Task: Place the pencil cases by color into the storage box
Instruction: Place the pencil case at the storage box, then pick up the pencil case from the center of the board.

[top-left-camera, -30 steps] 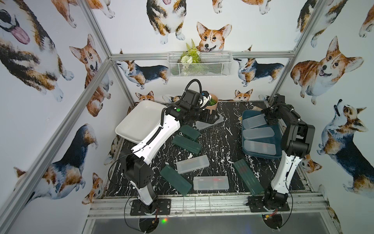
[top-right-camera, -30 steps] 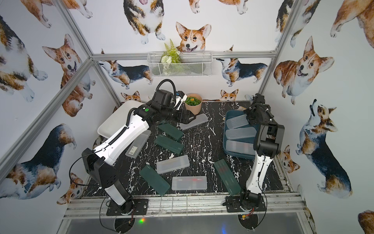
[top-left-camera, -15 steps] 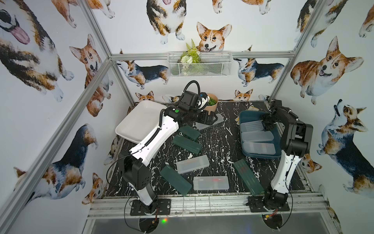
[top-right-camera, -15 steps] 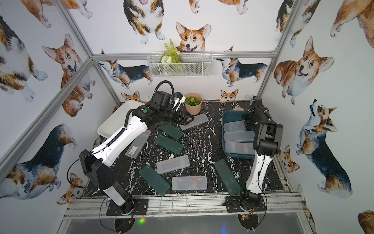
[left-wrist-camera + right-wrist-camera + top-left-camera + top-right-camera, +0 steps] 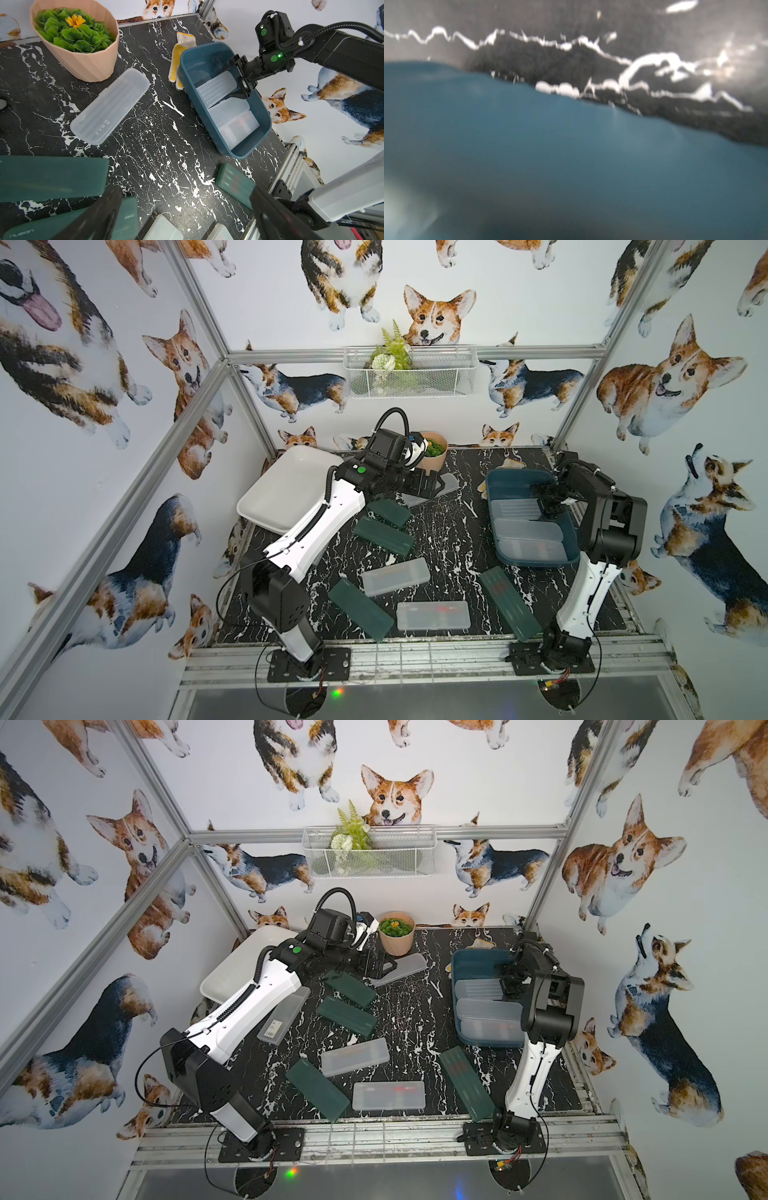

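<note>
The teal storage box [image 5: 519, 476] at the right holds three frosted pencil cases [image 5: 528, 531]. My right gripper [image 5: 242, 80] stands open at the end of the farthest case [image 5: 216, 87], which lies flat inside. In the right wrist view the blurred teal wall [image 5: 571, 155] and the marbled table top show. The white storage box [image 5: 286, 489] sits at the back left. My left gripper [image 5: 185, 218] is open and holds nothing, hovering by a frosted case [image 5: 110, 106] near the pot. Several green cases [image 5: 384, 535] and frosted cases [image 5: 432, 615] lie loose on the table.
A tan plant pot [image 5: 434, 450] stands at the back centre. A yellow-palmed glove [image 5: 180, 54] lies behind the teal box. A wire basket [image 5: 409, 371] hangs on the back wall. One frosted case [image 5: 284, 1017] lies under my left arm.
My right gripper lowered the tilted frosted case flat into the teal box and spread its jaws off it. The left arm barely shifted.
</note>
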Robot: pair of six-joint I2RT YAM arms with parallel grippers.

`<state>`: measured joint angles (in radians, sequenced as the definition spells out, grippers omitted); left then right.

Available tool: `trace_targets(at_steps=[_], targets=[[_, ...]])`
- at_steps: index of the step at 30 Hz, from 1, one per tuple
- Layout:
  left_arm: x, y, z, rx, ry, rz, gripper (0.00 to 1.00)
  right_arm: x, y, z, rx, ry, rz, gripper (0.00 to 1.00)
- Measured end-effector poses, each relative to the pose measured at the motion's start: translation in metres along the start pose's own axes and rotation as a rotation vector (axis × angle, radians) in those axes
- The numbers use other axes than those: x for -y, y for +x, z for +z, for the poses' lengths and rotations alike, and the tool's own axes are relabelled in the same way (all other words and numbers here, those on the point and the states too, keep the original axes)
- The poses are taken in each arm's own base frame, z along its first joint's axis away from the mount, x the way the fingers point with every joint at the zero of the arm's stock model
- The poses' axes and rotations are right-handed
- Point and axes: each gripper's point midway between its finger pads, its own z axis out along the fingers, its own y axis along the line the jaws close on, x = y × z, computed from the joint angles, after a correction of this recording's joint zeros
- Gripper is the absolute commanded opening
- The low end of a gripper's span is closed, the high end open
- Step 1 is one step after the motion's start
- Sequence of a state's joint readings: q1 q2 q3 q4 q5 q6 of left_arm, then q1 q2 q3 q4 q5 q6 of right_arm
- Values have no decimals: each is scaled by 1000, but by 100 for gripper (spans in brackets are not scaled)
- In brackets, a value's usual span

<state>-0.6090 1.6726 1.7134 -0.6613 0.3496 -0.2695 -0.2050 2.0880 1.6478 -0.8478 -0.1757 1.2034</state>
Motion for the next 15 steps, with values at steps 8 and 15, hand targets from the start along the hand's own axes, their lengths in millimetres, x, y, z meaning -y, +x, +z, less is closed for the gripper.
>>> trace_targets(at_steps=[8,15], targets=[[-6,-3,-2,7,-38,-4,99,-46,-12,-60,79,-121,-83,98],[-30,3,-3,-20,-143,-61,99,-84,39,-114,122,-233,-363,98]])
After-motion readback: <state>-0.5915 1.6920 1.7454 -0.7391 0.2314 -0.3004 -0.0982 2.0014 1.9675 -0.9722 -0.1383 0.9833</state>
